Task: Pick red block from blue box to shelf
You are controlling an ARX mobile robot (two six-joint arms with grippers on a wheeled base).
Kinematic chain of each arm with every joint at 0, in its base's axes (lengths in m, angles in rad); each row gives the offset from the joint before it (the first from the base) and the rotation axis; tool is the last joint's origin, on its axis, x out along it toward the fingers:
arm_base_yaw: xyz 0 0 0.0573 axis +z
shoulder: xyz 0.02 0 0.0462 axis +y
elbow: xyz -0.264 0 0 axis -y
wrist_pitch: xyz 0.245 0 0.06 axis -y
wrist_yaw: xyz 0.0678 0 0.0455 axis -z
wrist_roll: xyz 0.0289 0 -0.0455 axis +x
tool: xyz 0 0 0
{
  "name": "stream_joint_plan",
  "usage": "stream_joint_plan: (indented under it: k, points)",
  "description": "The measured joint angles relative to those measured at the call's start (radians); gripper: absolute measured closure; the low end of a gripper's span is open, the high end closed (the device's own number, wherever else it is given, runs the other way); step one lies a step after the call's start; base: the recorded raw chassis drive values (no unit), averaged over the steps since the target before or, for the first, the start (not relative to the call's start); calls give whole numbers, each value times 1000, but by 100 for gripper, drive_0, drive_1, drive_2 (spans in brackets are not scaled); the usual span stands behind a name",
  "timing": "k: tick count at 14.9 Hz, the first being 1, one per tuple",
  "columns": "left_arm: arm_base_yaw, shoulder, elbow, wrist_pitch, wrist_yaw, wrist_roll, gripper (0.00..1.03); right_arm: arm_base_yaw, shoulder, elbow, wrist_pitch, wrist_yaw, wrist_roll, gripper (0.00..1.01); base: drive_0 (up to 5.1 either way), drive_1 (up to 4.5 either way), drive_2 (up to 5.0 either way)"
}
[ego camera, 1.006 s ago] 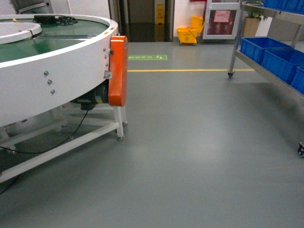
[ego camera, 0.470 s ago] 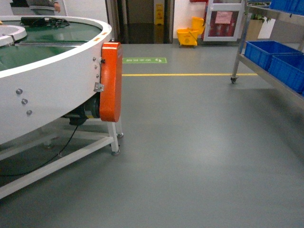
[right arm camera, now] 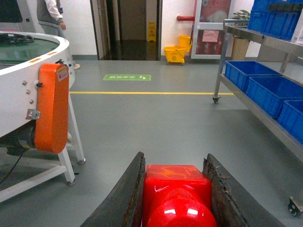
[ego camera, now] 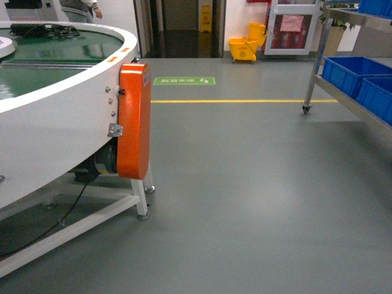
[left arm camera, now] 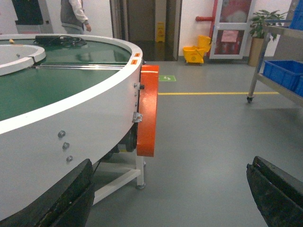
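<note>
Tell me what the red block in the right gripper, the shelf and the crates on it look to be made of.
Red block: glossy moulded plastic, judging by the bright highlights on its rounded stud. Shelf: bare metal, likely stainless steel, from its silvery sheen and thin upright on a castor. Blue crates: matte plastic, evenly coloured with moulded rims. The right gripper fingers look like dark, worn rubbery pads, though that is uncertain.

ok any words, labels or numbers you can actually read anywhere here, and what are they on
None can be read.
Green rectangular floor sign: white marks, too blurred.
Yellow upright caution sign in the doorway: too small.
Pale notice on the red-framed glass door: blurred.
Small stickers on the orange guard cover and the white conveyor rim: unreadable.
</note>
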Motion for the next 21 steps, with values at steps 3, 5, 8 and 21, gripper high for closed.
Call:
stream_joint_plan:
  k: [3,5,8,21]
  points:
    - [1,0,0,1,-2,0,5,0,0,0,1,-1,0,72,-147,-147,-147]
    - [1,0,0,0,-1,0,5,0,0,0,-2,-1,0,72,-195,-195,-195]
    - [1,0,0,0,-1,0,5,0,0,0,-1,-1,0,72,-156,-156,-156]
    - [1,0,0,0,0,0,5,0,0,0,-1,-1,0,72,-163,-163,-163]
